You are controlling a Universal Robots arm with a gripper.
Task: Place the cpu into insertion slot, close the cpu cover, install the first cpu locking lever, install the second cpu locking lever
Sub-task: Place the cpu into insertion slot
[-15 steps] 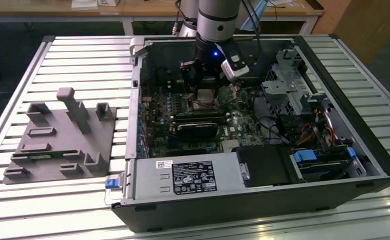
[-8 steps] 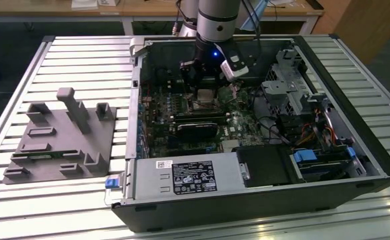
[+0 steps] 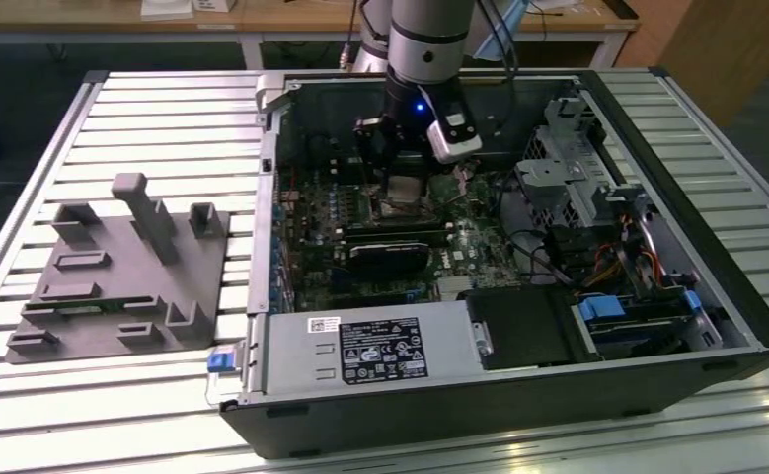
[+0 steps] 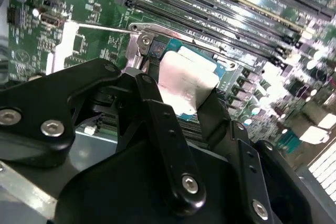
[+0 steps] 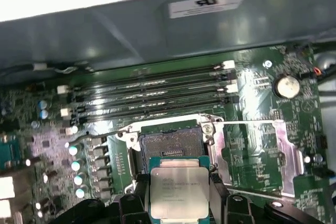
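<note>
The gripper [image 5: 177, 204] clenched the cpu [image 5: 176, 182] by its edges, the insertion slot [image 5: 169, 142] just beyond the tool; if tilted, as it seemed, the cpu might seat crooked.

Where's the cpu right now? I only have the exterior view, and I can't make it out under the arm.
Observer: In the first wrist view the cpu is held in the jaws, close to the socket.
Operator: Socket empty?
Observer: Yes, it's bare; the cpu isn't seated in it.
Operator: Cover?
Observer: The cpu cover is swung open and stands tilted up beside the socket.
</note>
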